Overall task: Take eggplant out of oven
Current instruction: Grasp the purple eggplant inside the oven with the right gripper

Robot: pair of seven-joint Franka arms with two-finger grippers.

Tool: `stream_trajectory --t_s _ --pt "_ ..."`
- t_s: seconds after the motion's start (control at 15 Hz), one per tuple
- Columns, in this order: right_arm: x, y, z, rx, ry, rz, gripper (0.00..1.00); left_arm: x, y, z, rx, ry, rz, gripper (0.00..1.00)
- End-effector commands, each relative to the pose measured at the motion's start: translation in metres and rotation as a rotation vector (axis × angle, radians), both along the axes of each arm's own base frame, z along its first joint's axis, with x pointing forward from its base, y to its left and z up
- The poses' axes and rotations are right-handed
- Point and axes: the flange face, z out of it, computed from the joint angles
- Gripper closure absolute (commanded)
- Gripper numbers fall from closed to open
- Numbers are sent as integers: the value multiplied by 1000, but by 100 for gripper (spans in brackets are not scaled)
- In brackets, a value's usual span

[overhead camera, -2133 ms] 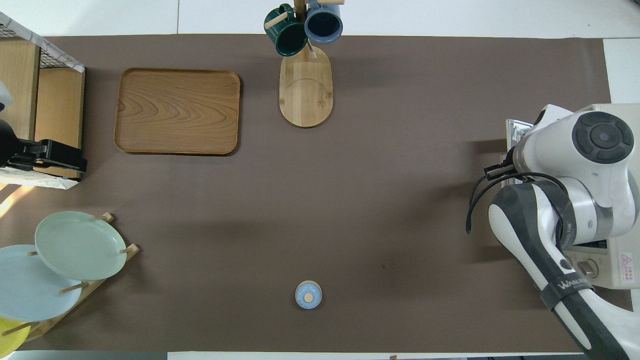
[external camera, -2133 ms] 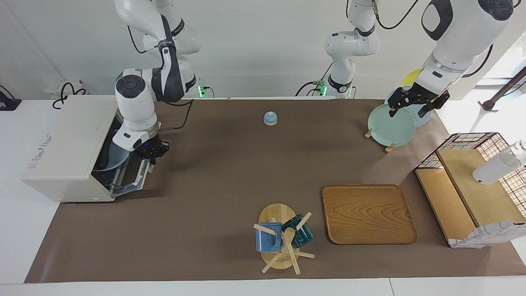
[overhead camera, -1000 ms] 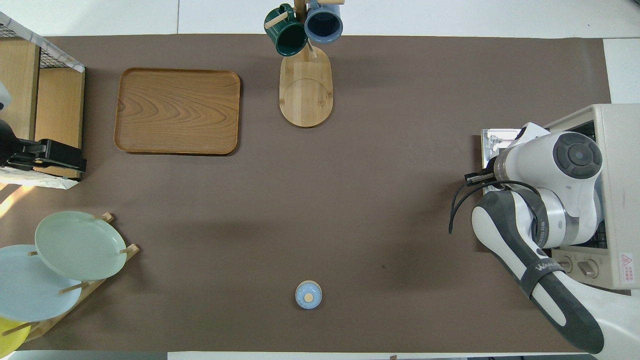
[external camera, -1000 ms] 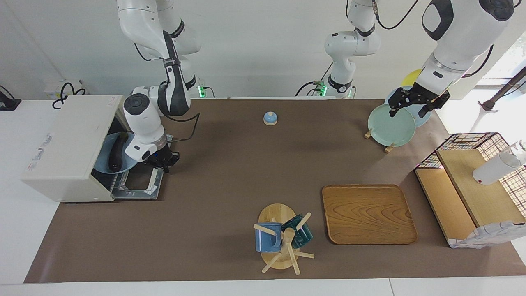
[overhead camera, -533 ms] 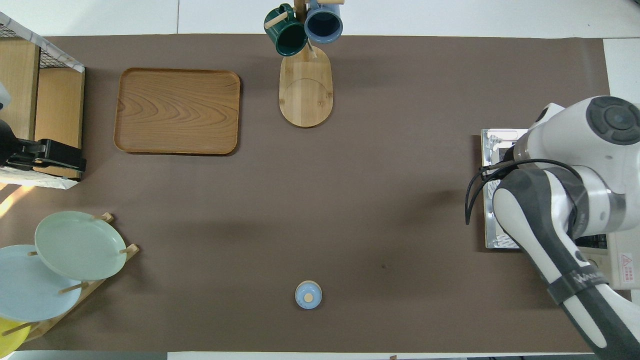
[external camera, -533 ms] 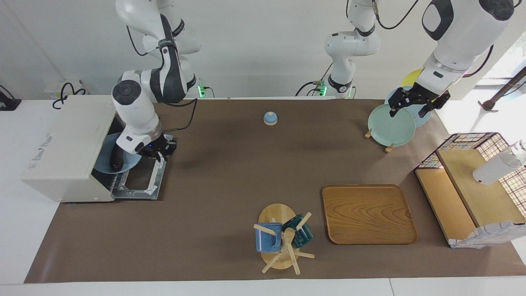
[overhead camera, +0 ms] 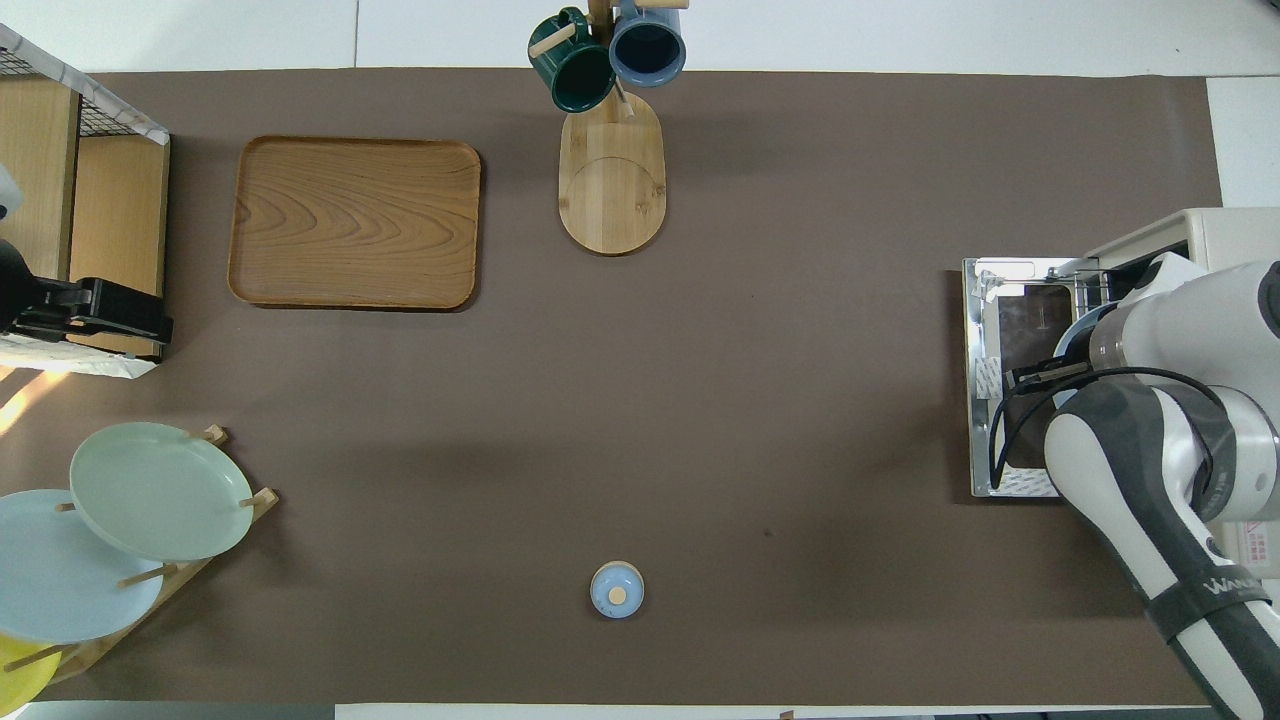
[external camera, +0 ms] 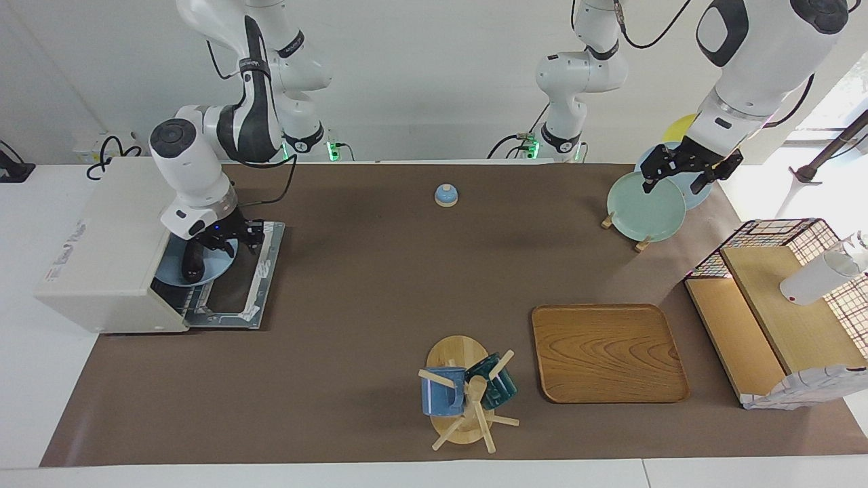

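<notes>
The cream-white oven stands at the right arm's end of the table, its door folded down flat. In its mouth a blue plate carries the dark eggplant. My right gripper hangs just over the plate and the eggplant's upper end, pointing down. In the overhead view the right arm covers most of the plate and the eggplant; only the oven, its door and part of the plate's rim show. My left gripper waits open high up between the plate rack and the wooden shelf.
A small blue bell sits near the robots at mid-table. A mug tree with two mugs and a wooden tray lie farther out. A wooden shelf with a wire basket stands at the left arm's end.
The oven door has come down from half open to flat. My right gripper has moved from the door's edge back over the plate and eggplant. The left arm has not moved.
</notes>
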Motion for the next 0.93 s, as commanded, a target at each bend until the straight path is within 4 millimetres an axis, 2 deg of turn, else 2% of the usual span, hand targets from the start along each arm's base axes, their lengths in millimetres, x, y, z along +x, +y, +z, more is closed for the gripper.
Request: stream_trajectory --t_s 0.0,0.33,0.4,0.47,0.53,0.6,0.87 --pt "-10 -1 3 -27 -14 65 53 0 1 2 20 -14 13 0" --pt "-11 -2 3 -36 0 72 53 0 1 2 20 -16 13 0" --pt "-11 -2 2 -36 0 72 57 0 1 2 19 -17 11 0" --pt "-11 -2 2 -36 0 74 70 0 1 1 20 -16 11 0" --pt "-11 -3 2 -36 2 72 91 0 1 1 19 -17 11 0" --pt "-12 -3 2 -36 0 70 100 0 0 1 19 -18 10 0" --pt "-10 -2 5 -36 8 92 100 1 -1 1 18 -20 10 0"
